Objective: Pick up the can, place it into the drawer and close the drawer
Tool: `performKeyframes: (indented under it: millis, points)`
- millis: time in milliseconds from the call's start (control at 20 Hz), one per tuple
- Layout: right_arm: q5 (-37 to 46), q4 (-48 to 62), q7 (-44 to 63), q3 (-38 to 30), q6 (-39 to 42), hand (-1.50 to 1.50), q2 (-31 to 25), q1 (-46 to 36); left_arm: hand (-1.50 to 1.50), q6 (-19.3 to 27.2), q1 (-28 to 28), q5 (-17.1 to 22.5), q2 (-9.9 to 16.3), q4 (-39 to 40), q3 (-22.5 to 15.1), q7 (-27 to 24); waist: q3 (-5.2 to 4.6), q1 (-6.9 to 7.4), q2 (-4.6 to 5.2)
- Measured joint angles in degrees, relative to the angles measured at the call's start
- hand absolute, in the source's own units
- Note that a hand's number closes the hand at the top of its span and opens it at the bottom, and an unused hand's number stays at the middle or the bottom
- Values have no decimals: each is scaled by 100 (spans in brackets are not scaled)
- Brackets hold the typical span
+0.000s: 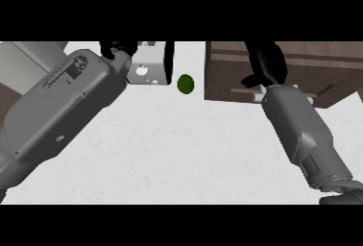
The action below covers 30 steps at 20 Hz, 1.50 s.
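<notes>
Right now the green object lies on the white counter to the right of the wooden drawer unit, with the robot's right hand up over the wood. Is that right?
Not quite. The head view shows the green object on the white counter to the left of the wooden drawer unit, between it and the left hand. The right hand is over the wood, as you said.

A single head view looks steeply down onto the white worktop [177, 144] from close above. Both grey forearms enter from the lower edge and reach toward the top, where the wooden drawer unit [297, 72] sits at upper right; its depth seems hard to judge.
</notes>
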Motion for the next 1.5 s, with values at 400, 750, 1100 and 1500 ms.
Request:
performKeyframes:
  millis: [400, 750, 1100, 1500]
  points:
    - [21, 845, 54, -227, -231, -150, -194, -645, -150, 82, 3, -138, 162, -373, -1, 285, 48, 85, 96]
    - [91, 1319, 170, -294, -120, -150, -358, -1012, -150, 46, 96, -183, 344, -694, 26, 483, 82, 156, 167]
    - [-463, 1578, -632, -794, 495, -150, -412, -1231, -150, 25, 231, -220, 462, -952, 33, 582, 119, 151, 202]
    - [-1779, 1555, -1468, -2035, 1199, -150, -292, -1343, -150, 44, 349, -243, 537, -1103, 66, 665, 108, 88, 159]
